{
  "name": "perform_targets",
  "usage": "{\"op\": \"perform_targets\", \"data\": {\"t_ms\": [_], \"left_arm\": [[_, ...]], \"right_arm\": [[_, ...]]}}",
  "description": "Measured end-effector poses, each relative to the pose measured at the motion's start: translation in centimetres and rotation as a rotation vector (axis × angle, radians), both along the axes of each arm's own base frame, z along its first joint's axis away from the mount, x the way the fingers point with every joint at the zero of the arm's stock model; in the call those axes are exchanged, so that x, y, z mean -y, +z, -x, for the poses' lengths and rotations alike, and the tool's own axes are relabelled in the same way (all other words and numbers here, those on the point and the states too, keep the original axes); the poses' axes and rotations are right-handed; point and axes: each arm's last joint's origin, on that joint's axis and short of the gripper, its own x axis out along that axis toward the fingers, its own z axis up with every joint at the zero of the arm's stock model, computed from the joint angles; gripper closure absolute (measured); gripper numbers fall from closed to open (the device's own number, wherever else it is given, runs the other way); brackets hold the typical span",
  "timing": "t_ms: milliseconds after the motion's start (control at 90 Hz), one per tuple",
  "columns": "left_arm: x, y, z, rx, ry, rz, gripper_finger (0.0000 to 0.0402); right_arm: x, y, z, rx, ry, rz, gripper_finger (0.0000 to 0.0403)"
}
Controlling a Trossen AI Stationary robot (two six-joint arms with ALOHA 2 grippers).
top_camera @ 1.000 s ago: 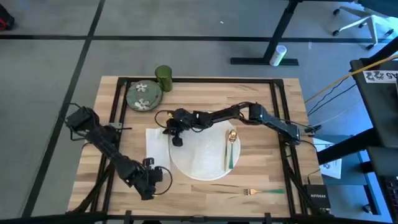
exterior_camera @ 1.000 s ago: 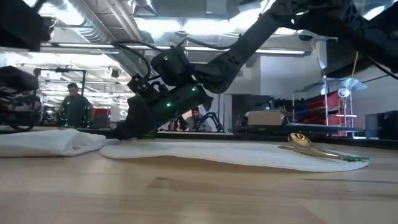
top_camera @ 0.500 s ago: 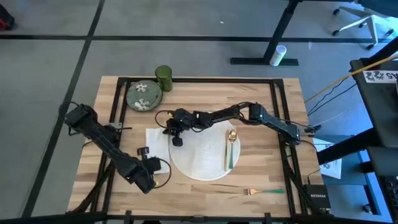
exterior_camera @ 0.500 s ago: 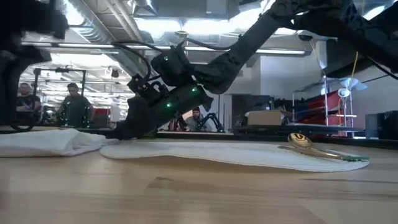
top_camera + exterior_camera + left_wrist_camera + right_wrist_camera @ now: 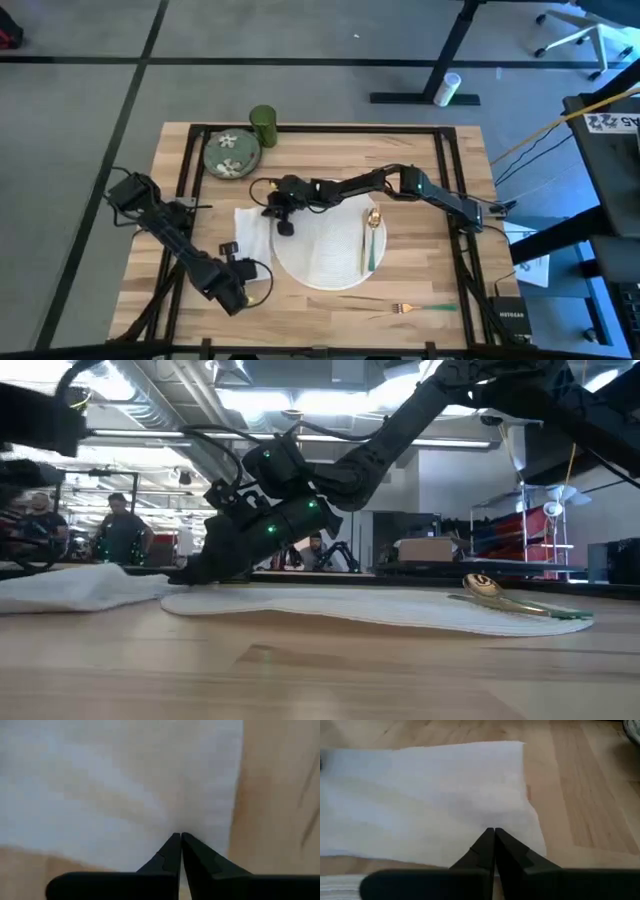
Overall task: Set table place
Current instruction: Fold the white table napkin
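The surface (image 5: 440,265) is pale butcher-block planks framed by thin black rails. Near its middle lies a round, flat white mat (image 5: 325,250) with a faint woven grain; a gold spoon (image 5: 371,228) with a green handle rests on the mat's right part. A limp, creased white napkin (image 5: 252,233) lies against the mat's left rim. A fork (image 5: 420,308) with a green handle lies near the front edge. In the far-left corner stand a flowered plate (image 5: 231,154) and a green cup (image 5: 263,125) — touching or nearly so.

The low view shows the napkin plainly at the left.

The right hand (image 5: 283,226) reaches across the mat, fingers pressed together, tip down at the napkin's right edge. The left hand (image 5: 229,246) — fingers also pressed together — is over the napkin's front-left corner; whether it pinches cloth cannot be told.
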Motion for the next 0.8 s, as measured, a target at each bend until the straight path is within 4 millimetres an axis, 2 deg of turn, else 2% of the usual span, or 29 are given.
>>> {"op": "perform_targets", "data": {"t_ms": [100,267,444,800], "left_arm": [[-0.6,1.6,-0.5,0.043,0.004,-0.019,0.0401],[-0.7,2.2,-2.3,0.128,-0.044,0.018,0.0401],[-0.8,1.4,-3.7,0.207,-0.083,0.061,0.0401],[-1.3,-0.5,-3.1,0.221,-0.046,0.113,0.0401]], "right_arm": [[0.1,0.0,0.0,0.001,-0.003,0.005,0.0403],[0.1,0.0,0.0,0.002,-0.003,0.005,0.0403],[0.1,0.0,0.0,0.002,-0.002,0.005,0.0403],[0.1,0.0,0.0,0.004,0.001,0.012,0.0403]]}}
